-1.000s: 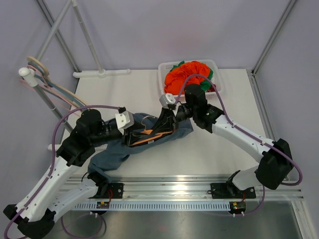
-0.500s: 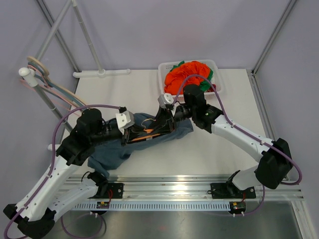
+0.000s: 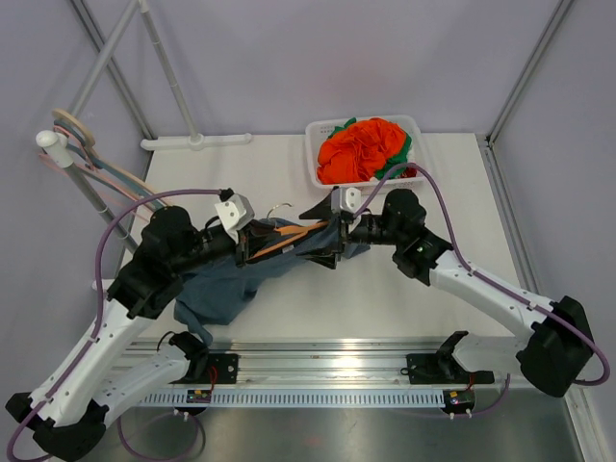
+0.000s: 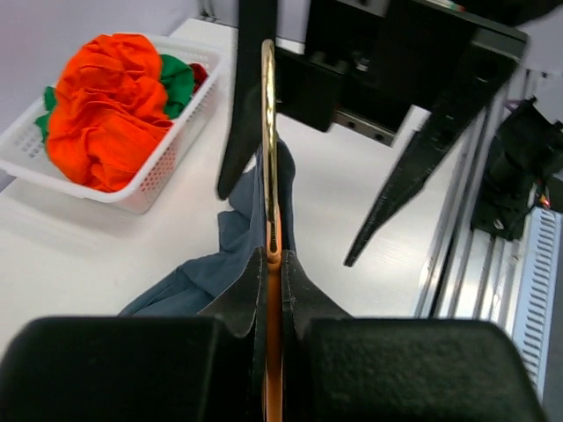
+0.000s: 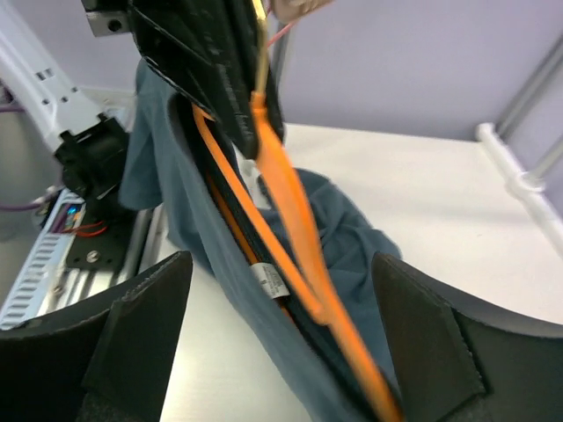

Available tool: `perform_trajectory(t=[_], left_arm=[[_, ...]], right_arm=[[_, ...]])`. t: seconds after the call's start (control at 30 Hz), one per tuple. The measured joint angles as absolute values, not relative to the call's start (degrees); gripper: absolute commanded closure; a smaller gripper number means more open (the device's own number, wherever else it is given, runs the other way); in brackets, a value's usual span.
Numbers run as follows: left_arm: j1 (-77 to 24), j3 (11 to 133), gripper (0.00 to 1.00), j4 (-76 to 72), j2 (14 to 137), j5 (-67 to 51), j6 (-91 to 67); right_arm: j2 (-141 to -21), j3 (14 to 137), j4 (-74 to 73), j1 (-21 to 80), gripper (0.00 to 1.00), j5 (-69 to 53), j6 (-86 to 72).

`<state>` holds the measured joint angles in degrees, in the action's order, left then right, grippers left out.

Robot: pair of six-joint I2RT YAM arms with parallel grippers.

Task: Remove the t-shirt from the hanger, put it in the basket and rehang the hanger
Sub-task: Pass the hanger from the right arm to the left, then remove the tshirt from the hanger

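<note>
A blue t-shirt (image 3: 219, 295) hangs from an orange hanger (image 3: 287, 240) lifted above the table's middle. My left gripper (image 3: 258, 241) is shut on the hanger (image 4: 273, 290) near its gold hook (image 4: 268, 132). In the left wrist view the t-shirt (image 4: 236, 239) drapes below the jaws. My right gripper (image 3: 325, 236) stands open, facing the left one, its fingers either side of the hanger's far end without touching it. Seen from the right wrist, the hanger (image 5: 295, 220) and t-shirt (image 5: 201, 237) run between the wide fingers of that gripper (image 5: 281, 338).
A white basket (image 3: 313, 171) of orange and green clothes stands at the back right of the table. A rack with several spare hangers (image 3: 77, 135) is at the far left. A white pole (image 3: 197, 141) lies along the back edge.
My left gripper has shut on the hanger and raised it. My right gripper has opened and let go.
</note>
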<state>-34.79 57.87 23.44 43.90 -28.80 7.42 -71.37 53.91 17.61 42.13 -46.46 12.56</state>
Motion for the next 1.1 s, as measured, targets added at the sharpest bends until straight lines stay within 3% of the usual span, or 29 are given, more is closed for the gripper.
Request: perform_trajectory(t=[0.4,0.83,1.03,1.07,1.1], left_arm=[[-34.8,56.5,1.0,10.4,46.7,-13.3,-1.0],[-34.8,56.5,1.0,7.6,49.3,-11.7,-5.4],[-34.8,56.5,1.0,7.6,49.2,-11.7,-6.3],[-34.8,56.5,1.0,7.6,49.2,-11.7,-6.4],[-34.8,56.5,1.0,7.6,49.2,-11.7,-6.5]], right_arm=[[-70.1,50.8,25.9,48.6,0.25,-38.3,14.7],[-77.6,51.7,32.1,55.9,0.31,-28.8,18.3],[-80.6,53.8,32.3,57.8,0.74,-26.1,20.3],[-81.0,54.3,32.3,58.0,0.88,-25.9,20.4],[-81.3,54.7,32.3,58.2,0.94,-25.7,20.7]])
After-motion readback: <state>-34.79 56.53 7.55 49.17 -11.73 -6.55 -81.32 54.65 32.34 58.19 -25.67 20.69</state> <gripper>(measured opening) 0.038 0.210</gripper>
